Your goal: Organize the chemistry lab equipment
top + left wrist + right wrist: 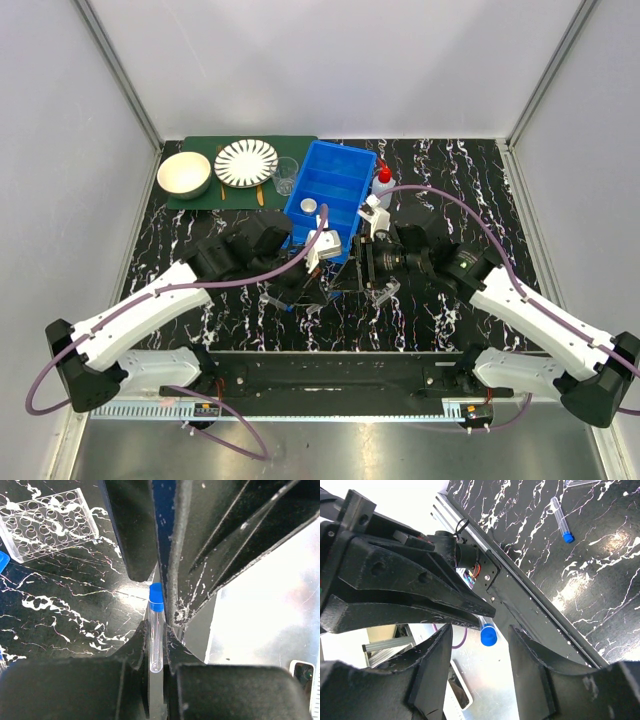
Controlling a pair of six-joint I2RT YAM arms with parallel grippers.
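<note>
The left end effector [156, 655] clenches a clear blue-capped tube [156, 627], holding it inside the released right end effector [480, 650], apparently for handover.

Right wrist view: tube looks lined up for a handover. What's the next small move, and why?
Probably close the right gripper on the capped end of the clear blue-capped tube. The left gripper is clamped on the tube's lower part, and the blue cap sits between the right gripper's open fingers, which do not seem to touch it yet. The left gripper should likely release only afterwards.
</note>
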